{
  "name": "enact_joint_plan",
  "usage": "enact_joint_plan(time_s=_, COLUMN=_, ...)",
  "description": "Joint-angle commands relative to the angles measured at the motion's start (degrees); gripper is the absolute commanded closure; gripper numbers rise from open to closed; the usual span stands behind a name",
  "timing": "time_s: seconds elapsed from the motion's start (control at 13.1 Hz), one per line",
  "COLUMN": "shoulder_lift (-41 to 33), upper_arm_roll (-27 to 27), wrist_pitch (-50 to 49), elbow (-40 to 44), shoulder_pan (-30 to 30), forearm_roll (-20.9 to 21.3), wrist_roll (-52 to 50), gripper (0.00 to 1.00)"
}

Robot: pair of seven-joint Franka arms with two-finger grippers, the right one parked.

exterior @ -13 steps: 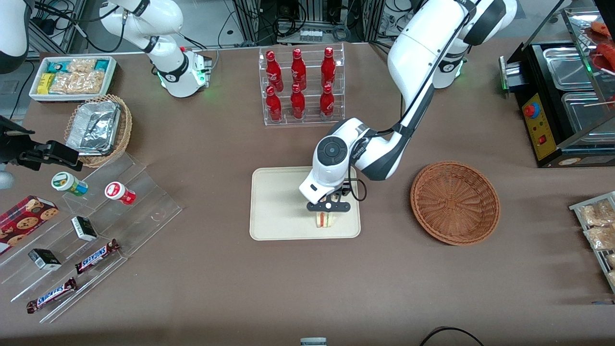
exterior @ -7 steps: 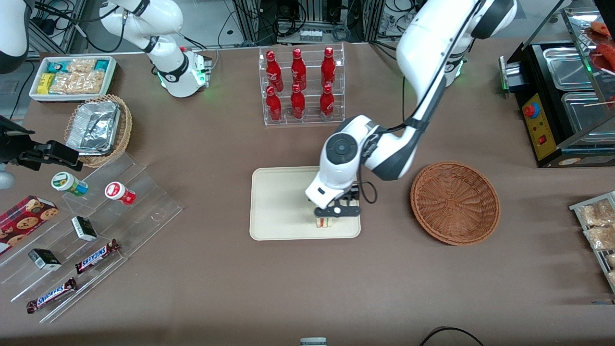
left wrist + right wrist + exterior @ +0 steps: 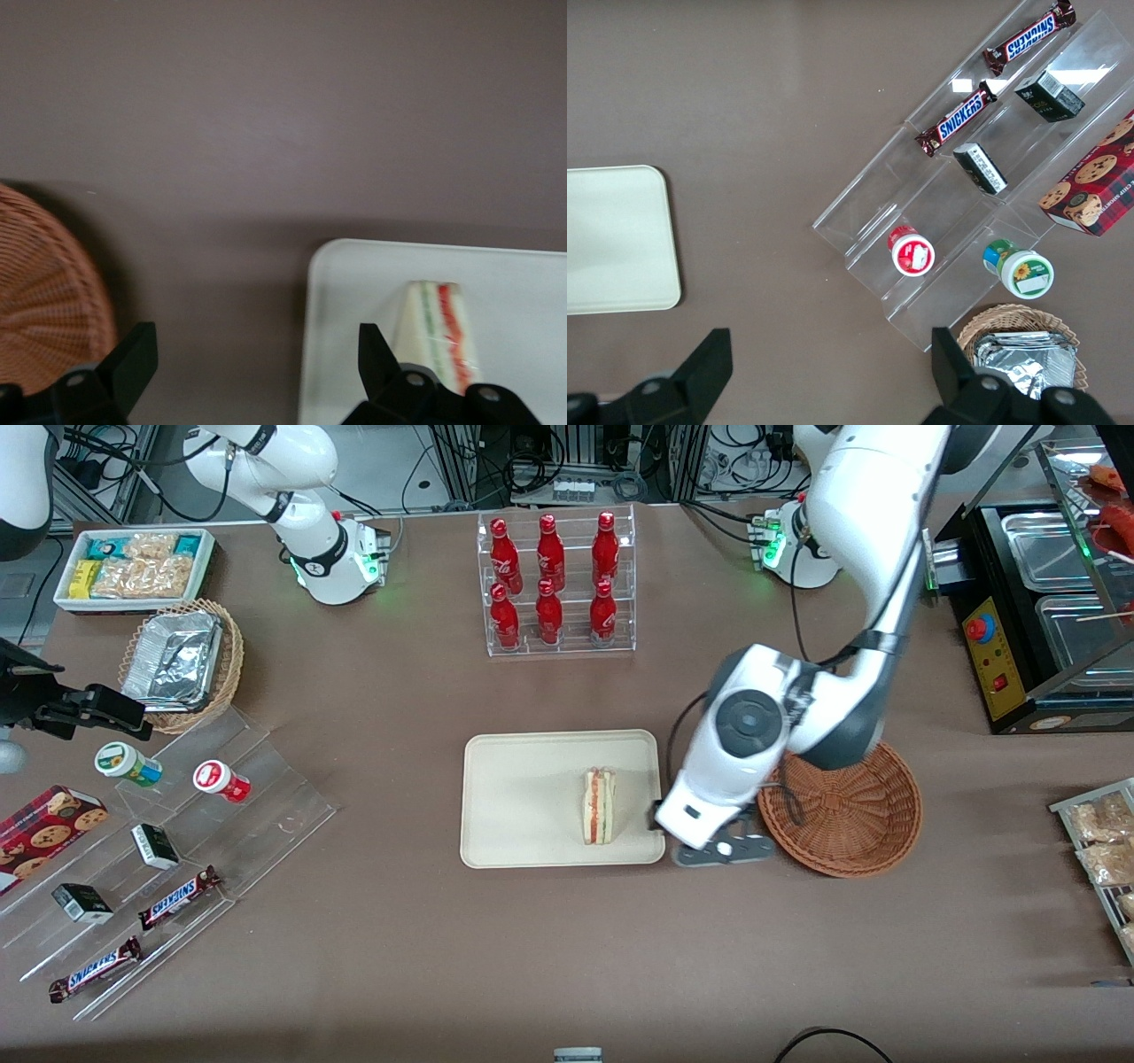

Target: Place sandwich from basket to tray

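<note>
The sandwich (image 3: 598, 807) lies on the tray (image 3: 514, 797), free of the end effector (image 3: 722, 851), which hangs with fingers spread, holding nothing, between tray and basket (image 3: 842, 802); light, soft and slippery-wrapped, it likely wants a gentle pinch across its flat bread faces.

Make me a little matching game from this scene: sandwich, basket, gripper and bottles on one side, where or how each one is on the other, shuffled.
1. sandwich
2. basket
3. gripper
4. bottles

a. open, over the table between tray and basket
b. in a clear rack
c. lying on the tray
d. holds nothing

Pairs: 1-c, 2-d, 3-a, 4-b
</note>
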Motion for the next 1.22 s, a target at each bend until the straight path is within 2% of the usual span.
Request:
enact_joint_plan(time_s=0.0, shoulder_lift=-3.8, upper_arm_roll=-0.5, wrist_pitch=-5.0, elbow=-0.3, shoulder_pan=4.6, forearm_roll=-0.3, wrist_roll=4.6, gripper=0.00)
enact_joint_plan(time_s=0.3, shoulder_lift=-9.4, upper_arm_roll=-0.7, wrist_pitch=-13.9, elbow=-0.8, shoulder_pan=11.2, forearm_roll=-0.5, wrist_roll=14.1, gripper=0.00)
enact_joint_plan(time_s=0.46, shoulder_lift=-13.6, upper_arm_roll=-0.7, wrist_pitch=-21.1, elbow=-0.9, shoulder_pan=14.2, forearm_roll=-2.3, wrist_roll=18.6, gripper=0.00)
enact_joint_plan(time_s=0.61, shoulder_lift=-18.5, upper_arm_roll=-0.7, wrist_pitch=-24.5, elbow=-3.1, shoulder_pan=16.3, forearm_roll=-3.0, wrist_roll=19.4, gripper=0.00)
enact_joint_plan(time_s=0.91, shoulder_lift=-27.0, upper_arm_roll=-0.6, wrist_pitch=-28.8, elbow=-6.9, shoulder_pan=16.7, forearm_roll=-2.9, wrist_roll=19.4, gripper=0.00)
enact_joint_plan(time_s=1.14, shoulder_lift=-33.9, upper_arm_roll=-0.4, wrist_pitch=-28.2, elbow=-11.6, shoulder_pan=17.0, forearm_roll=-2.9, wrist_roll=19.4, gripper=0.00)
